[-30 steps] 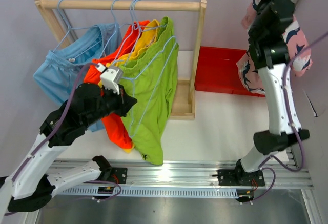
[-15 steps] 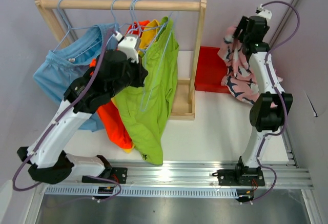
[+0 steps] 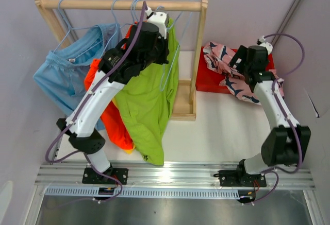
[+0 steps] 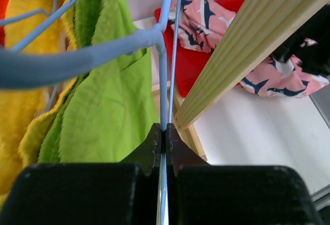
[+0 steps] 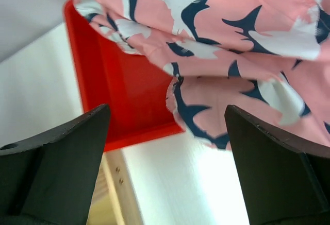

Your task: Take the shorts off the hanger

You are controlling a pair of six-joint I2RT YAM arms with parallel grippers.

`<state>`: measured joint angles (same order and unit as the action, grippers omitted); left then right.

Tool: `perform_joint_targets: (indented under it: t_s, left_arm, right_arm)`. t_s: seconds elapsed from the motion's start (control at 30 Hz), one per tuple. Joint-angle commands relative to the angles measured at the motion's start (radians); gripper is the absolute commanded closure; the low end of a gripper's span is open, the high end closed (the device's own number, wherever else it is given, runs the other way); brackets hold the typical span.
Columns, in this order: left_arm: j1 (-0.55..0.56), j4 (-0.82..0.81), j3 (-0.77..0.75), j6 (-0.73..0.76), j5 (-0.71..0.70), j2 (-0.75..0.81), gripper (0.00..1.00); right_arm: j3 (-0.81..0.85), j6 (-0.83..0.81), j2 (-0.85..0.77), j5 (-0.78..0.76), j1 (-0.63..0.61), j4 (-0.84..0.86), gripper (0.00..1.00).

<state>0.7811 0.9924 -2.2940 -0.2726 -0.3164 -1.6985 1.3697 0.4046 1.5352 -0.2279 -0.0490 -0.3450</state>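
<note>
The pink shorts with a navy pattern (image 3: 225, 69) lie across the red bin (image 3: 209, 81), and my right gripper (image 3: 238, 63) hangs open just above them with nothing held. In the right wrist view the pink shorts (image 5: 232, 29) spill over the bin's rim (image 5: 118, 91) ahead of the wide-apart gripper (image 5: 165, 153). My left gripper (image 3: 166, 55) is up by the wooden rod (image 3: 82, 3), shut on a light blue wire hanger (image 4: 164, 101). Lime green shorts (image 3: 147, 111), orange-red shorts (image 3: 111, 124) and light blue shorts (image 3: 62, 73) hang on the rack. Yellow shorts (image 4: 26, 96) show beside the lime green shorts (image 4: 103, 106).
The rack's right wooden post (image 3: 198, 55) stands between the hanging shorts and the bin. Its base (image 3: 183, 109) rests on the white table. Both arm bases sit on the metal rail (image 3: 175, 176) at the near edge.
My right gripper has come down, opened and let go of the pink shorts, which now lie on the red bin. My left arm has risen to the rod with the hanger.
</note>
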Motion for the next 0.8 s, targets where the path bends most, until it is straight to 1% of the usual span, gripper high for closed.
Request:
perform_joint_targets:
  t_s: [0.0, 0.03, 0.13, 0.43, 0.53, 0.63, 0.77]
  left_arm:
    - [0.015, -0.004, -0.151, 0.027, 0.033, -0.058, 1.00]
    - [0.017, -0.012, -0.163, 0.027, 0.036, -0.069, 1.00]
    - [0.021, -0.049, -0.177, 0.035, 0.045, -0.095, 1.00]
    - [0.014, -0.083, -0.249, 0.072, 0.069, -0.205, 1.00]
    - [-0.009, -0.089, -0.245, 0.064, 0.109, -0.222, 1.00]
    - [-0.028, -0.064, -0.217, 0.050, 0.135, -0.236, 1.00]
    - [-0.028, -0.072, -0.105, 0.049, 0.146, -0.222, 1.00]
  right_arm:
    - [-0.102, 0.043, -0.165, 0.007, -0.017, 0.098, 0.01]
    - [-0.150, 0.042, -0.191, 0.002, -0.020, 0.103, 0.00]
    - [-0.220, 0.039, -0.292, -0.002, -0.022, 0.100, 0.01]
    - [-0.331, 0.030, -0.406, 0.016, -0.023, 0.081, 0.01]
    - [-0.363, 0.031, -0.428, 0.022, -0.025, 0.077, 0.01]
    - [-0.398, 0.034, -0.458, 0.028, -0.028, 0.078, 0.01]
    - [-0.442, 0.042, -0.497, 0.039, -0.032, 0.090, 0.01]
